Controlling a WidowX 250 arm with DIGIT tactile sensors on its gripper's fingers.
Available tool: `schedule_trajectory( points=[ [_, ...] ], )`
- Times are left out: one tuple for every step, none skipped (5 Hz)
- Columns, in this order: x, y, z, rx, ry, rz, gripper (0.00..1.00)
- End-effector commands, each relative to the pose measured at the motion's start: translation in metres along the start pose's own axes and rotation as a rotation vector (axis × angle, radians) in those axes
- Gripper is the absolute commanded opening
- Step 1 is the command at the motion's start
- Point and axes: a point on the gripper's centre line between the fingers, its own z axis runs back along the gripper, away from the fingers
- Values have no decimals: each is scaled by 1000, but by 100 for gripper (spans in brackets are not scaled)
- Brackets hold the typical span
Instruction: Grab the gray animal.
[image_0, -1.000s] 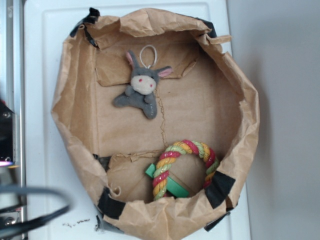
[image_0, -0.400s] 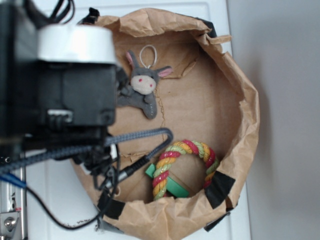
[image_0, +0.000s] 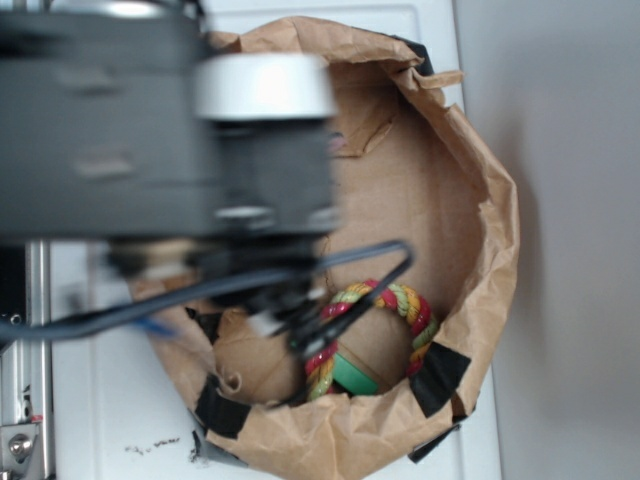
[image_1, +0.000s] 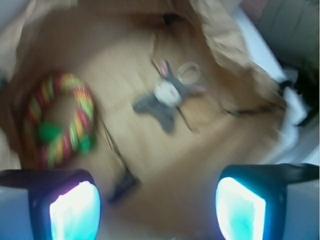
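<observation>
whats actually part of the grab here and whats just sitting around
Part of the job:
- gray animal, lying on the floor of the paper bag
- gripper, open, well short of the animal

Just lying about:
- rope ring, multicoloured
- green piece under the ring
- brown paper bag holding everything

Even, bright light – arm (image_0: 160, 130) blurred in exterior view, whole wrist pic smeared w/ motion blur.

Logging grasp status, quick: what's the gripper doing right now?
Gripper: open and empty; the gray animal lies apart from it on the bag floor.
</observation>
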Motion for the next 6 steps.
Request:
schedule_trajectory(
  points=[
    [45, -4, -43, -66, -157, 146, 100],
    [46, 10, -69, -37, -163, 114, 100],
    [53, 17, -89, -1, -210, 95, 100],
    [74, 19, -102, 33, -202, 159, 100],
    [82, 13, -111, 76, -192, 227, 100],
    [81, 10, -117, 124, -200, 257, 100]
  ],
)
